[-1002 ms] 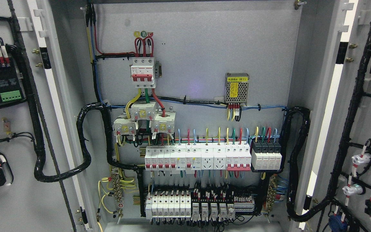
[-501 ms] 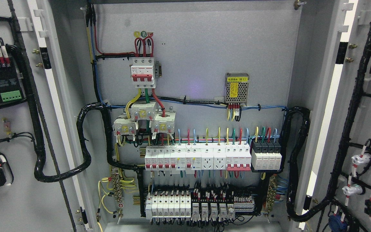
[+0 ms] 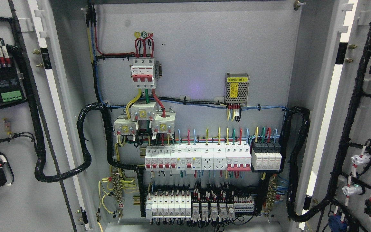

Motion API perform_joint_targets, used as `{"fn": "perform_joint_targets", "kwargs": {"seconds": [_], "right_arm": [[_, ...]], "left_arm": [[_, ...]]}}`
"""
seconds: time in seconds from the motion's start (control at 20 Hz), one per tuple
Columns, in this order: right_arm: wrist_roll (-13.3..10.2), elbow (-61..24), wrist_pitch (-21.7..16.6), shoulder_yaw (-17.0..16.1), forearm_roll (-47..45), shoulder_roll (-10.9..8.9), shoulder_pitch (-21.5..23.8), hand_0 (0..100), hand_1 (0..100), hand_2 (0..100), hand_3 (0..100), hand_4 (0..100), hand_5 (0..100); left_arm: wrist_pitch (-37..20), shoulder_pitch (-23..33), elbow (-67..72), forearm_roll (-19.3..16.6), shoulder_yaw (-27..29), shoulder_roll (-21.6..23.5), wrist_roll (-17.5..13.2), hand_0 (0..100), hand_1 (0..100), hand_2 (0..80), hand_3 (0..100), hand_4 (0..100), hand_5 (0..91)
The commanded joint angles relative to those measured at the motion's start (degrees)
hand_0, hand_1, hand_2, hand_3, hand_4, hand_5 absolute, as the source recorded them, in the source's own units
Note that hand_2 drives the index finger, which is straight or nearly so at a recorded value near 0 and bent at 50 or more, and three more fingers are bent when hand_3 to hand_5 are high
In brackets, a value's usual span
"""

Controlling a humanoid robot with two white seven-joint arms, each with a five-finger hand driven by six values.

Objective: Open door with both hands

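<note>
With both leaves swung wide, task looking essentially done: left door [image 3: 18, 199] lying at cabinet's left edge, right door [image 3: 370, 122] at its right edge, wiring panel [image 3: 198, 64] exposed. Neither hand showing; finger state not tellable.

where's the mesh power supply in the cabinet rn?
In the head view, the power supply sits right of centre on the back panel, level with and right of the red breaker, above the breaker row.

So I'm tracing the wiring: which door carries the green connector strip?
The left door: its green connector strip sits low on a black block. The right door has none.
</note>
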Motion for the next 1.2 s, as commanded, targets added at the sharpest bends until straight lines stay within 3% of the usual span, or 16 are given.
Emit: {"fn": "perform_joint_targets", "kwargs": {"seconds": [0.0, 0.2, 0.35, 0.5, 0.6, 0.85, 0.95, 1.05, 1.15], "right_arm": [[0.0, 25.9, -17.3, 3.1, 0.2, 6.84, -1.8, 0, 0, 0, 0, 0, 0], [0.0, 41.1, -16.5, 3.1, 0.2, 11.41, -8.2, 0, 0, 0, 0, 0, 0], [0.0, 50.5, -13.0, 2.3, 0.1, 14.57, -12.7, 0, 0, 0, 0, 0, 0], [0.0, 58.0, -4.2, 0.9, 0.0, 17.83, -17.7, 0, 0, 0, 0, 0, 0], [0.0, 60.6, 1.6, -2.0, 0.2, 19.67, -20.0, 0, 0, 0, 0, 0, 0], [-0.8, 63.2, 18.6, -3.5, 0.2, 21.61, -24.2, 0, 0, 0, 0, 0, 0], [-3.5, 63.4, 23.5, -3.5, 0.2, 22.23, -25.3, 0, 0, 0, 0, 0, 0], [-7.9, 64.1, 26.4, -2.9, 0.9, 22.41, -26.0, 0, 0, 0, 0, 0, 0], [-11.5, 64.5, 30.7, -2.8, 6.4, 23.19, -27.5, 0, 0, 0, 0, 0, 0]], "left_arm": [[10.3, -8.7, 30.1, -3.4, 0.2, -3.4, -0.1, 0, 0, 0.0, 0, 3, 0.0], [19.0, -14.4, 40.7, -5.6, 0.2, -5.9, -0.1, 0, 0, 0.0, 0, 3, 0.0], [24.7, -16.2, 44.1, -5.7, 0.6, -7.4, 0.0, 0, 0, 0.0, 0, 3, 0.0], [30.5, -17.7, 46.5, -5.7, 1.8, -8.4, 0.1, 0, 0, 0.0, 0, 3, 0.0], [34.0, -18.4, 47.4, -5.6, 2.4, -9.1, 0.2, 0, 0, 0.0, 0, 3, 0.0], [40.5, -18.5, 47.4, -5.2, 3.1, -10.2, 0.3, 0, 0, 0.0, 0, 3, 0.0], [41.9, -18.5, 47.4, -5.3, 3.9, -10.5, 0.3, 0, 0, 0.0, 0, 3, 0.0], [43.8, -18.5, 47.4, -5.5, 4.2, -10.6, 0.4, 0, 0, 0.0, 0, 3, 0.0], [45.5, -18.5, 47.2, -5.6, 4.2, -10.6, 0.4, 0, 0, 0.0, 0, 3, 0.0]]}}
